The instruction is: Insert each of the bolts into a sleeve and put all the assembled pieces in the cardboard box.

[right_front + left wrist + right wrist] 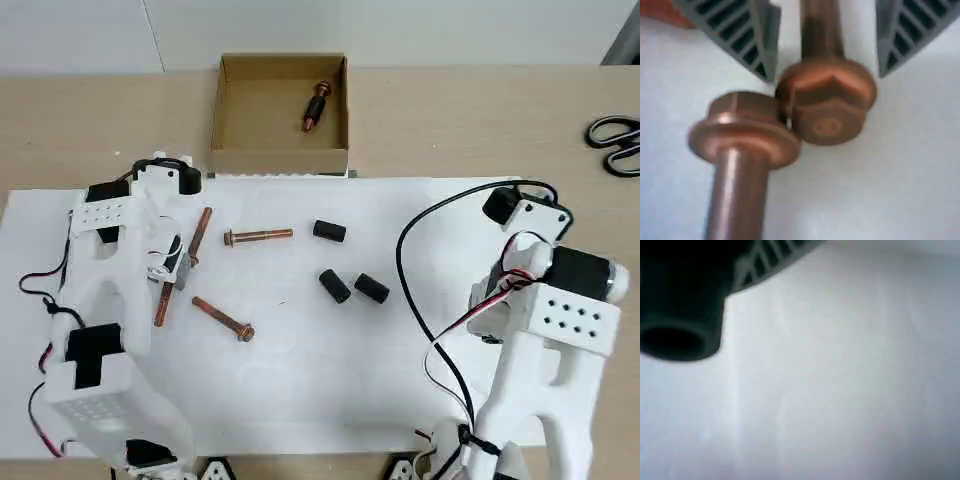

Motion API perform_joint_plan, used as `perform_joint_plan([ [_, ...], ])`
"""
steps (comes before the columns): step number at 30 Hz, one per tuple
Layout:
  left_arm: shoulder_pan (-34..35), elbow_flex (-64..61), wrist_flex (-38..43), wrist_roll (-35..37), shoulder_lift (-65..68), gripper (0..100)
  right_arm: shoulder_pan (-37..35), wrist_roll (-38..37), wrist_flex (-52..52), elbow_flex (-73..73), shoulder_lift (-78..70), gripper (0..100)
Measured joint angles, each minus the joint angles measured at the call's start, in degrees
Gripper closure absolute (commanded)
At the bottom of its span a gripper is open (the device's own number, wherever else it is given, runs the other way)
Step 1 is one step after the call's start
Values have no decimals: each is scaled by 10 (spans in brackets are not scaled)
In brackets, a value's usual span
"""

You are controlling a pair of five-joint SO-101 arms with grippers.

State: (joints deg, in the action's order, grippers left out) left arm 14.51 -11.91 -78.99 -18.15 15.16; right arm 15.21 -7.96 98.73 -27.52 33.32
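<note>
Closest in, we see the left gripper (825,72) with its jaws apart, one ribbed finger (747,37) on each side of a copper bolt (827,105). There is a sliver of white mat between each finger and the shank, so it straddles the bolt rather than pinching it. That bolt's flanged head touches the head of a second bolt (742,135) lying at an angle to it.

The right gripper (725,275) is closed on a black sleeve (680,315), whose open end hangs above the mat with a ribbed finger (770,257) against it.

From above, we find a wide stretch of white mat (330,390) between the two arms. Farther out lie two loose bolts (223,319) (258,236), then three sleeves on the mat (335,286) (371,289) (329,231), the first two nearly touching.

Past the mat's far edge, on the wooden table (450,110), sits the cardboard box (280,160), its near wall just beside the mat. One assembled piece (318,105) lies inside toward the right wall. Scissors (615,145) rest at the table's far right edge, well apart from everything.
</note>
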Motion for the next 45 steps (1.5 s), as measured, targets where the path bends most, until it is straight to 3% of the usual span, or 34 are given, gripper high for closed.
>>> perform_joint_plan([
  [6, -3, 2, 6, -1, 10, 994, 0, 0, 0, 0, 0, 994],
  [18, -5, 1, -1, 3, -9, 995, 0, 0, -1, 25, 0, 995],
  [24, -6, 1, -47, 0, -142, 995, -38, 0, 0, 52, 32, 995],
  [30, -4, 2, -82, 4, -309, 995, -82, 0, 0, 52, 158, 995],
  [37, -8, 2, -98, 71, -420, 995, -113, 5, 1, 24, 279, 995],
  [45, -100, -83, 7, 203, -564, 995, -157, 5, -95, -99, 416, 995],
])
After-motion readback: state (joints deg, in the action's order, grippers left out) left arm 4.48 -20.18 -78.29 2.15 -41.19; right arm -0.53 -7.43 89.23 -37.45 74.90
